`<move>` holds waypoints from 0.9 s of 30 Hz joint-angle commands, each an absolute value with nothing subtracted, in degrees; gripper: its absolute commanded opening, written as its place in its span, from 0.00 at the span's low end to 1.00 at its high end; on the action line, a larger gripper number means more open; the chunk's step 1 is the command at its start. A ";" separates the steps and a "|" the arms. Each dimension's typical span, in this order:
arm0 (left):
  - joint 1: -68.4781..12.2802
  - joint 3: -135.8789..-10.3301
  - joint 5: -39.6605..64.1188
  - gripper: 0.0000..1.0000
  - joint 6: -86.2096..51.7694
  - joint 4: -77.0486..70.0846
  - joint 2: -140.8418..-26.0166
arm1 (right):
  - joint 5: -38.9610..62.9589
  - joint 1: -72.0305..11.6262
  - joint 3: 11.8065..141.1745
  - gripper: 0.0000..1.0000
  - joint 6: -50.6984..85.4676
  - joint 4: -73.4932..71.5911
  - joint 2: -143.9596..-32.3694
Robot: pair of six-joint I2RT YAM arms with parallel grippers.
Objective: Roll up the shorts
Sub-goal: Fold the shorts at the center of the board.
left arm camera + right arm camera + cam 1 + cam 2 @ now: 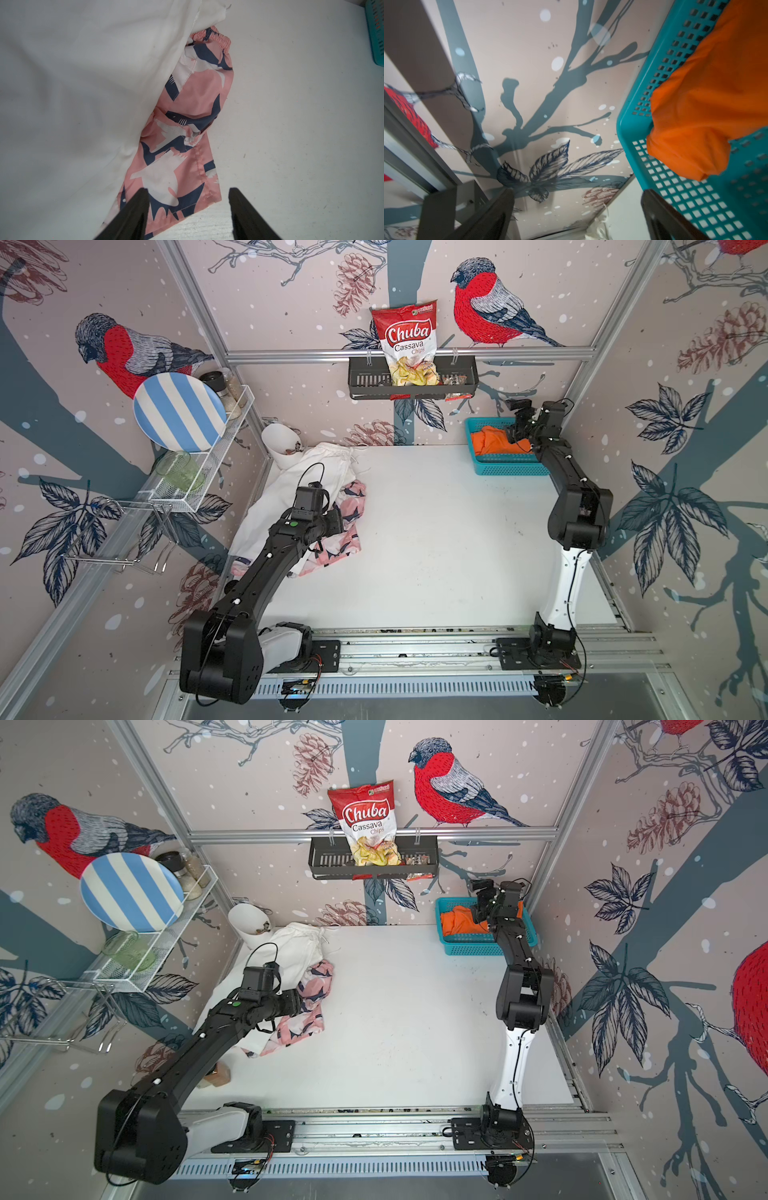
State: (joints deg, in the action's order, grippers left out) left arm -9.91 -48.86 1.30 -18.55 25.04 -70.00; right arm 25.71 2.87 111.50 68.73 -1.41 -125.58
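so the left gripper hung open and empty right at the hem of the pink shorts, which ran lengthwise away from it on the surface, partly under the white shorts; right gripper gaped empty over by the basket.

Bright, even light, soft shadows (right wrist view motion-blurred, top views edge-warped)

L pincer part-spread, empty; R pincer fully spread, empty.

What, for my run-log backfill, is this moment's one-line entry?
left gripper: open over pink patterned cloth shorts | right gripper: open, empty, at teal plastic basket | orange cloth shorts: in basket
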 commanded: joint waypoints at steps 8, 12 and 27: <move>-9.73 -51.13 -0.31 0.66 -27.81 19.37 -76.39 | 0.68 -11.98 88.35 1.00 27.63 5.22 -101.16; -9.76 -54.20 -3.82 0.66 -27.54 17.59 -81.20 | -14.47 -19.23 76.91 1.00 18.13 0.60 -91.23; -7.36 -76.27 -14.76 0.68 -24.84 23.01 -102.72 | -8.16 -19.05 57.03 1.00 16.72 -0.89 -79.39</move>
State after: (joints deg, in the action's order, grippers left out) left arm -8.08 -73.34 -11.86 -25.80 20.58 -100.12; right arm -7.22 -18.39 58.30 18.37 0.84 -80.73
